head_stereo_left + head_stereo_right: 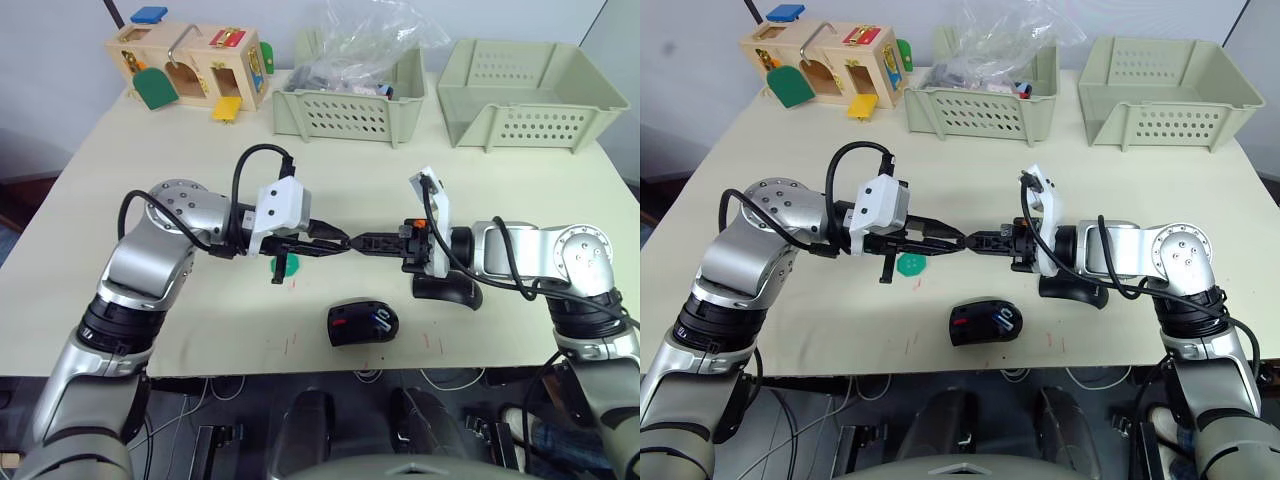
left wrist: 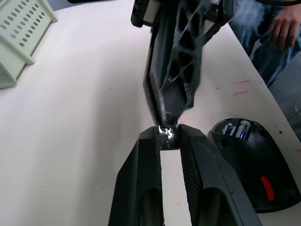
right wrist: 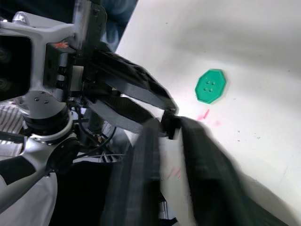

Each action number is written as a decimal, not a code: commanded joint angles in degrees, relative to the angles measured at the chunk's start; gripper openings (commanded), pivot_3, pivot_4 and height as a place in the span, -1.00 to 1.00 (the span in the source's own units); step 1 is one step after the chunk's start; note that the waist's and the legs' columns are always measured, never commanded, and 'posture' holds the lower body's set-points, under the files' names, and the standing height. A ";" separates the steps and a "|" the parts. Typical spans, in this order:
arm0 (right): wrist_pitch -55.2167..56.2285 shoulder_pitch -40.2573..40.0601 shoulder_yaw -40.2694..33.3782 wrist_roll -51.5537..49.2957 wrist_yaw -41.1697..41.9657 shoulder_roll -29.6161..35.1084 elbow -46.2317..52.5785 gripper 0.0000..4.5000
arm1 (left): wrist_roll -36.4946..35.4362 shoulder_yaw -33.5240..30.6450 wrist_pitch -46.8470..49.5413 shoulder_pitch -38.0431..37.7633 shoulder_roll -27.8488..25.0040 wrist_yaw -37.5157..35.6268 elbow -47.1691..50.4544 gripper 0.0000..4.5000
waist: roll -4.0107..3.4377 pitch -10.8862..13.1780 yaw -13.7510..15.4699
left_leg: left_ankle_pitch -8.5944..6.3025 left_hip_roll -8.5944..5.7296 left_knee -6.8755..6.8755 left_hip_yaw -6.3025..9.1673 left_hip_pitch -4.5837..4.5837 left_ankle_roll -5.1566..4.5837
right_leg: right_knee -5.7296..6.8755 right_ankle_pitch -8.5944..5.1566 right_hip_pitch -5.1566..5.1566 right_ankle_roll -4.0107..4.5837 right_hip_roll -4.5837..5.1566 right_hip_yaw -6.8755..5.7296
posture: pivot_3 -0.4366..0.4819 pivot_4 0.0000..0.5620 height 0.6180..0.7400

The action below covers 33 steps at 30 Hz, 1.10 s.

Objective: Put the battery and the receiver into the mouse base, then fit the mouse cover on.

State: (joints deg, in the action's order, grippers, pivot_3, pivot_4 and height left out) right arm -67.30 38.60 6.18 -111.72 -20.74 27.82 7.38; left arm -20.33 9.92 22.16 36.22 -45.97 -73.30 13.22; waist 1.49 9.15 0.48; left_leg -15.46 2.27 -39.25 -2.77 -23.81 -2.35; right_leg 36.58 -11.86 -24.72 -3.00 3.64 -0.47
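On the pale bench (image 1: 150, 150), the black oval mouse base (image 1: 362, 324) lies nearest, the glossy black domed mouse cover (image 1: 447, 289) to its right, the green round disc (image 1: 286, 265) to its left.

The mouse base (image 1: 362, 324), a black oval shell with a small red mark, lay open side up near the table's near edge. The battery (image 2: 241, 128), white with a blue end, sat inside its hollow. The mouse cover (image 1: 447, 289), a smooth black domed shell, rested just right of and slightly beyond the base. A tiny silvery piece, probably the receiver (image 2: 166, 132), was held above the table.
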 commanded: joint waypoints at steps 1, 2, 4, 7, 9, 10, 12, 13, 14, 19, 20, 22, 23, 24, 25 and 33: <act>-0.15 0.28 -0.84 -1.28 0.73 -0.42 1.71 -0.97 | -0.72 -1.20 0.23 0.62 0.02 0.52 2.30 -0.96 | 0.00 0.00 -0.01 | 0.00 0.00 0.00 0.00 0.00 0.00 | 0.00 0.00 0.00 0.00 0.00 0.00 | -0.05 -0.47 1.00; -0.10 0.28 -0.79 -1.28 0.72 -0.54 1.75 -0.97 | -0.73 -1.19 0.31 0.58 0.05 0.59 2.40 -0.96 | 0.00 0.00 -0.02 | 0.00 0.00 0.00 0.00 0.00 0.00 | 0.00 0.00 -0.01 0.00 0.00 0.00 | -0.05 -0.47 1.00; -0.11 0.23 -0.61 -1.28 0.82 -0.61 1.86 -0.97 | -0.84 -1.23 0.48 0.45 0.10 0.69 2.67 -0.96 | 0.00 0.00 -0.02 | 0.00 0.00 0.00 0.00 0.00 0.00 | 0.00 0.00 -0.01 0.00 0.00 0.00 | -0.05 -0.47 1.00; -0.17 0.31 -0.59 -1.28 0.94 -0.63 1.84 -0.97 | -0.83 -1.40 0.65 0.27 0.12 0.86 2.75 -0.96 | 0.00 0.00 -0.02 | 0.00 0.00 0.00 0.00 0.00 0.00 | 0.00 0.00 -0.01 0.00 0.00 0.00 | -0.05 -0.47 1.00; -0.40 0.69 -0.55 -1.28 1.18 -0.21 1.70 -0.97 | -1.83 -1.80 2.24 -0.02 0.06 0.87 2.86 -0.96 | 0.00 0.00 -0.03 | 0.00 0.00 0.00 0.00 0.00 0.00 | 0.00 0.00 -0.01 0.00 0.00 0.00 | -0.05 -0.47 1.00; -0.48 0.82 -0.53 -1.28 1.27 -0.06 1.68 -0.97 | -2.47 -2.04 3.21 -0.15 0.05 0.88 2.97 -0.96 | 0.00 0.00 -0.04 | 0.00 0.00 0.00 0.00 0.00 0.00 | 0.00 0.00 -0.01 0.00 0.00 0.00 | -0.05 -0.47 1.00; -0.97 1.12 -0.53 -1.28 1.76 0.56 1.46 -0.97 | -3.62 -2.67 4.97 -0.33 0.42 1.56 3.34 -0.96 | 0.00 0.00 -0.04 | 0.00 0.00 0.00 0.01 0.00 0.00 | 0.01 0.00 -0.01 0.00 0.00 0.00 | -0.05 -0.47 1.00; -1.27 1.56 -0.45 -1.28 1.89 1.25 1.42 -0.99 | -4.99 -3.66 7.17 -0.98 0.46 2.48 3.72 -0.74 | 0.00 0.00 -0.05 | 0.00 0.00 0.00 0.00 0.00 0.00 | 0.01 0.00 -0.01 0.00 0.00 0.00 | -0.05 -0.47 1.00; -1.92 2.38 -0.23 -1.28 2.22 2.72 1.49 -1.00 | -6.85 -5.54 9.71 -2.37 0.63 4.09 4.35 -0.49 | -0.01 0.01 -0.09 | 0.00 0.00 0.00 0.00 0.00 0.00 | 0.01 0.00 -0.01 0.00 0.00 0.00 | -0.05 -0.47 1.00; -5.63 7.14 2.12 -1.28 4.77 12.35 2.81 -1.00 | -13.63 -12.65 17.66 -10.34 -0.64 8.14 8.01 0.02 | -0.03 0.03 -1.12 | 0.00 0.02 0.01 -0.01 -0.04 0.00 | 0.01 0.00 -0.08 0.00 0.02 0.04 | -0.05 -0.47 1.00; -6.21 8.16 2.67 -1.28 5.29 14.20 3.09 -1.00 | -14.11 -13.31 18.07 -11.72 -0.76 8.61 8.54 0.02 | -0.04 0.03 -1.18 | 0.00 0.02 0.01 0.00 -0.04 0.00 | 0.03 -0.01 -0.09 0.00 0.01 0.02 | -0.05 -0.47 1.00; -7.21 10.32 4.06 -1.28 6.20 17.25 3.91 -1.00 | -14.48 -14.16 18.21 -13.99 -0.89 9.40 9.21 0.02 | -0.03 0.03 -1.18 | 0.00 0.02 0.01 0.01 -0.03 0.00 | 0.04 -0.01 -0.10 0.01 0.01 0.01 | -0.05 -0.47 1.00; -8.13 12.21 4.97 -1.28 6.76 18.72 4.72 -1.00 | -14.40 -14.40 17.56 -15.70 -0.85 9.50 9.62 0.02 | -0.04 0.03 -1.19 | 0.00 0.02 0.01 0.01 -0.03 0.00 | 0.05 -0.01 -0.09 0.01 0.00 0.01 | -0.05 -0.47 1.00; -9.11 13.15 5.15 -1.28 8.12 20.77 5.13 -1.00 | -14.34 -13.78 17.68 -16.32 -0.24 10.53 10.43 0.02 | -0.03 0.03 -1.17 | 0.00 0.02 0.01 -0.03 0.00 0.00 | 0.06 -0.01 -0.10 0.01 0.01 0.05 | -0.05 -0.47 1.00; -11.93 16.33 6.56 0.26 10.73 21.41 6.71 -1.00 | -14.09 -13.94 16.01 -18.84 -0.32 9.72 10.81 0.02 | -0.05 0.04 -1.16 | 0.00 0.02 0.00 -0.01 -0.01 0.00 | 0.07 -0.01 -0.09 0.01 0.01 0.04 | -0.05 -0.47 1.00; -18.61 28.44 14.10 3.93 19.16 24.05 7.19 -1.00 | -10.82 -10.47 6.36 -26.86 -0.34 4.99 9.29 0.02 | -0.22 0.15 -1.05 | 0.00 0.04 0.02 -0.07 -0.04 0.01 | 0.09 -0.06 -0.20 0.10 0.03 0.07 | -0.05 -0.47 1.00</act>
State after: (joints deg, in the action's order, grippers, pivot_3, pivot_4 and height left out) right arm -85.05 64.24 19.45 -106.83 -2.78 51.13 14.80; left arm -32.65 -1.49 32.26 9.35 -45.74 -66.48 23.11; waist 1.27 9.30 -0.57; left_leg -15.46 2.30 -39.23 -2.86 -23.85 -2.34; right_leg 36.66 -11.98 -24.93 -2.78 3.68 -0.40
